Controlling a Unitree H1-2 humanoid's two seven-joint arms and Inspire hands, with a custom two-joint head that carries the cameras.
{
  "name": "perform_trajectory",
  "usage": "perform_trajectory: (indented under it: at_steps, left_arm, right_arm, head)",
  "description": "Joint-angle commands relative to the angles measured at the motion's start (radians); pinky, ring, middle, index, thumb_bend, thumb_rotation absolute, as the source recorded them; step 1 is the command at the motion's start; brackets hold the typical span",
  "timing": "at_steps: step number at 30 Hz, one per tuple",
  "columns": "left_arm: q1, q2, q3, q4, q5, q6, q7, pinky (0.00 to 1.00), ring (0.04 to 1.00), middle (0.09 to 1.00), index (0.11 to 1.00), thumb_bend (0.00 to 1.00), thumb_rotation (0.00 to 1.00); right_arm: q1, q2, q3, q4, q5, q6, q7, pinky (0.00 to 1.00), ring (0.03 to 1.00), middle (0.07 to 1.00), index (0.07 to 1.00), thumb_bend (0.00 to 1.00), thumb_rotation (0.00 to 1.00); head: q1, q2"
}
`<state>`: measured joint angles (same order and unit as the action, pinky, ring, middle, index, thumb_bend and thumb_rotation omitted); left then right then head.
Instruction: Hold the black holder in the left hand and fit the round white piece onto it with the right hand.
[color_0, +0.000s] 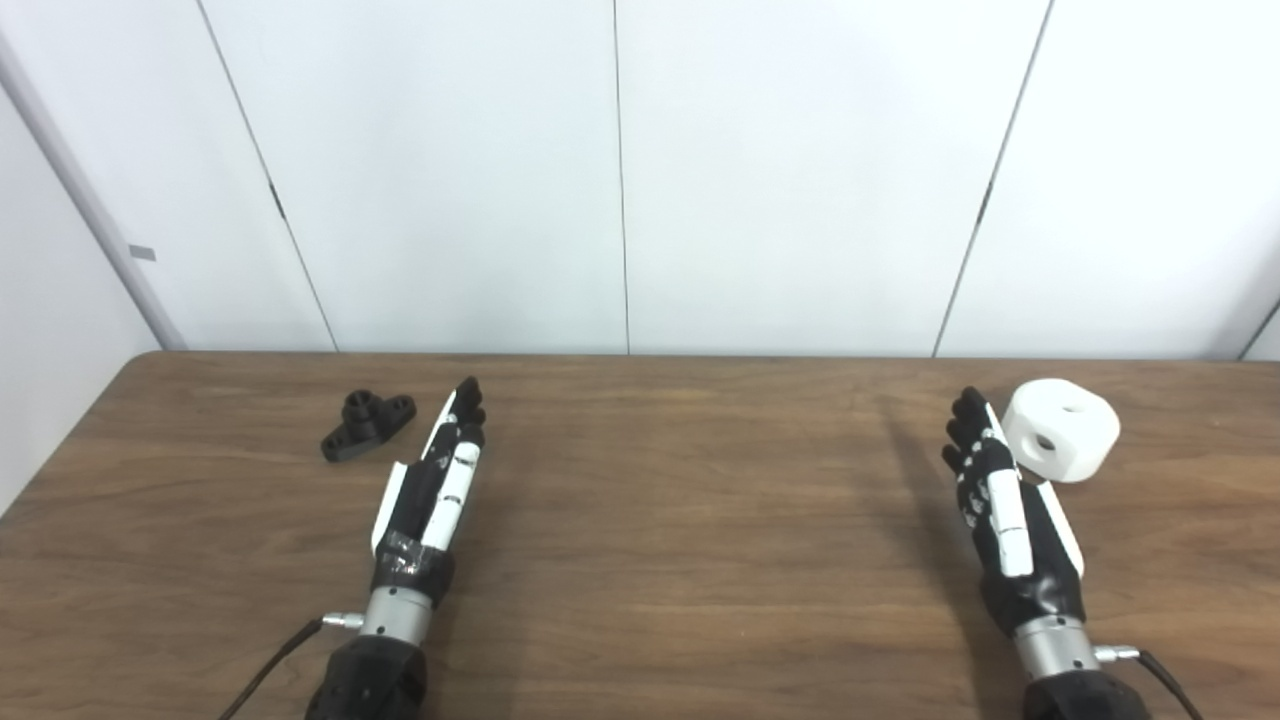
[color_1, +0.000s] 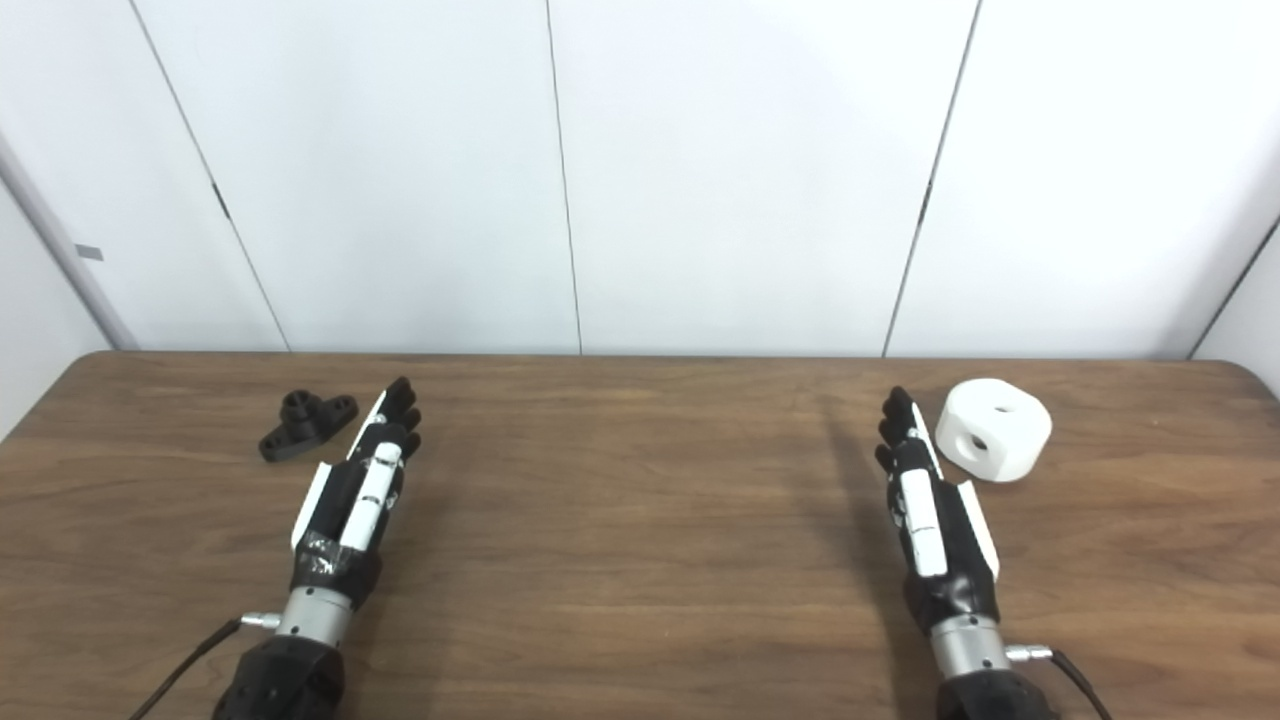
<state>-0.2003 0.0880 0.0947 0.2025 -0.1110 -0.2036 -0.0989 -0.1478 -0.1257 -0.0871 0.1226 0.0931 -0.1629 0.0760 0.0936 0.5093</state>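
You have nothing done yet: both parts lie untouched on the wooden table (color_0: 640, 560). The black flanged holder (color_0: 367, 424) sits at the middle left of the frame, just beside the fingertips of your left hand (color_0: 432, 490), which is flat, fingers extended, holding nothing. The round white piece (color_0: 1061, 428) rests at the middle right, just beside your right hand (color_0: 1000, 505), likewise open and empty. Everything is left: grasp the holder, grasp the piece, then bring them together.
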Motion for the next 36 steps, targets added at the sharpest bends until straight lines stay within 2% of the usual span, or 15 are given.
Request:
perform_trajectory:
  at_steps: [1,9,12,15,22,24,25,27,29,30,33,36]
  left_arm:
    - [0.023,-0.011,-0.010,0.051,-0.004,-0.015,-0.003,1.00,1.000,1.000,1.000,0.39,0.77]
    - [0.024,-0.010,-0.012,0.050,-0.003,-0.014,-0.002,1.00,1.000,1.000,1.000,0.41,0.77]
    - [0.024,-0.011,-0.012,0.049,0.000,-0.011,0.001,1.00,1.000,1.000,1.000,0.38,0.78]
    - [0.022,-0.008,-0.014,0.054,0.004,-0.018,0.001,1.00,1.000,1.000,1.000,0.41,0.77]
    - [0.025,-0.006,-0.013,0.047,-0.005,-0.019,-0.003,1.00,1.000,1.000,1.000,0.40,0.77]
    - [0.028,0.007,-0.022,0.030,0.025,-0.028,-0.001,1.00,1.000,1.000,1.000,0.43,0.76]
    - [0.030,0.018,-0.029,0.017,0.076,-0.027,0.022,1.00,1.000,1.000,1.000,0.42,0.74]
    - [0.032,0.032,-0.035,-0.006,0.155,-0.018,0.065,0.95,0.969,0.982,0.999,0.47,0.49]
    - [0.031,0.043,-0.033,-0.023,0.207,-0.015,0.096,0.86,0.907,0.922,0.950,0.56,0.25]
    - [0.031,0.051,-0.033,-0.032,0.243,-0.013,0.115,0.84,0.877,0.893,0.919,0.61,0.18]
    - [0.034,0.083,-0.044,-0.061,0.373,-0.005,0.166,0.77,0.800,0.807,0.842,0.67,0.05]
    - [0.034,0.131,-0.056,-0.086,0.488,0.009,0.194,0.77,0.777,0.773,0.801,0.71,0.02]
  right_arm:
    - [0.010,0.009,0.001,0.034,0.003,-0.029,-0.002,1.00,1.000,0.997,1.000,0.53,1.00]
    - [0.011,0.011,0.000,0.028,0.011,-0.019,0.000,1.00,1.000,1.000,1.000,0.52,1.00]
    - [0.011,0.011,0.001,0.029,0.008,-0.022,-0.001,1.00,1.000,1.000,1.000,0.51,1.00]
    - [0.010,0.011,0.001,0.032,0.009,-0.027,0.001,1.00,1.000,1.000,1.000,0.51,1.00]
    - [0.012,0.013,0.003,0.031,0.009,-0.027,0.001,1.00,1.000,1.000,1.000,0.51,1.00]
    - [0.013,0.013,0.004,0.028,0.006,-0.025,0.000,1.00,1.000,1.000,1.000,0.52,1.00]
    - [0.013,0.014,0.003,0.027,0.011,-0.022,0.001,1.00,1.000,1.000,1.000,0.52,1.00]
    - [0.013,0.016,0.001,0.026,0.014,-0.020,0.001,1.00,1.000,1.000,1.000,0.52,1.00]
    - [0.014,0.014,0.001,0.026,0.013,-0.025,0.002,1.00,1.000,1.000,1.000,0.51,1.00]
    - [0.015,0.013,0.001,0.024,0.013,-0.023,0.003,1.00,1.000,1.000,1.000,0.52,1.00]
    - [0.018,0.007,0.003,0.019,0.008,-0.019,0.005,1.00,1.000,1.000,1.000,0.54,1.00]
    - [0.019,0.001,0.006,0.018,0.007,-0.022,0.010,1.00,1.000,1.000,1.000,0.52,1.00]
  head:
    - [0.001,0.001]
    - [0.002,0.001]
    - [0.003,0.000]
    - [0.002,0.001]
    - [0.004,0.003]
    - [0.006,0.004]
    - [0.006,0.003]
    - [0.009,0.001]
    - [0.015,0.000]
    - [0.018,0.000]
    - [0.033,-0.002]
    - [0.045,-0.002]
